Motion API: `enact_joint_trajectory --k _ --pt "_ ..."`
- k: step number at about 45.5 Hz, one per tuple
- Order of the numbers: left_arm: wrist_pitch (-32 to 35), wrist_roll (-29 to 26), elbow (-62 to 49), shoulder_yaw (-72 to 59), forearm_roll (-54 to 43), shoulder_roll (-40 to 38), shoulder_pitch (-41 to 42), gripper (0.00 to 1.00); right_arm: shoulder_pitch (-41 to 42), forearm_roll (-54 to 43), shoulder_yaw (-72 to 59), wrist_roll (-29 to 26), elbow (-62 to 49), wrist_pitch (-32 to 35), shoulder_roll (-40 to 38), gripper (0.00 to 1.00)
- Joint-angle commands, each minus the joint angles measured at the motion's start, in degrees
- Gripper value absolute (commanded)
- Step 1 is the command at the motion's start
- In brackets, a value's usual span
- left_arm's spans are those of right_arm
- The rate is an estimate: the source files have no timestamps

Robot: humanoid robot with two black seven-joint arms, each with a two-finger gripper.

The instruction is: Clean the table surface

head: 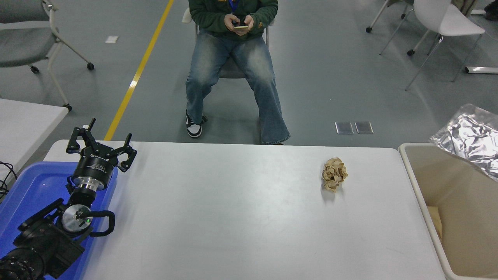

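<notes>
The white-grey table surface [233,210] fills the lower middle of the head view. A crumpled ball of brown paper [334,174] lies on it right of the centre. My left gripper [102,140] is open and empty at the table's far left corner, above the blue tray, far from the paper. My right arm is out of view.
A blue plastic tray [27,190] sits at the left under my left arm. A beige bin [459,202] with crumpled silver foil held above it by my right gripper stands against the table's right edge. A person sits on a chair [233,70] beyond the far edge, holding a phone. A smaller white table [23,120] is at the left.
</notes>
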Motion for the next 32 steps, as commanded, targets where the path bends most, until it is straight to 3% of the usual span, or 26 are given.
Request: enact_joint_trajectory --k 1,12,32 --pt "0.0 0.0 0.0 0.0 0.0 0.0 0.0 1.0 -4.8 3.7 -0.1 -4.2 -8.0 -7.1 9.5 0.0" --pt "0.0 0.0 0.0 0.0 0.0 0.0 0.0 1.0 -7.3 7.8 0.4 -9.2 -14.6 -11.0 16.1 0.0" --pt "0.0 0.0 0.0 0.0 0.0 0.0 0.0 1.0 -7.9 9.4 0.8 -14.2 -15.0 -14.5 19.5 0.0"
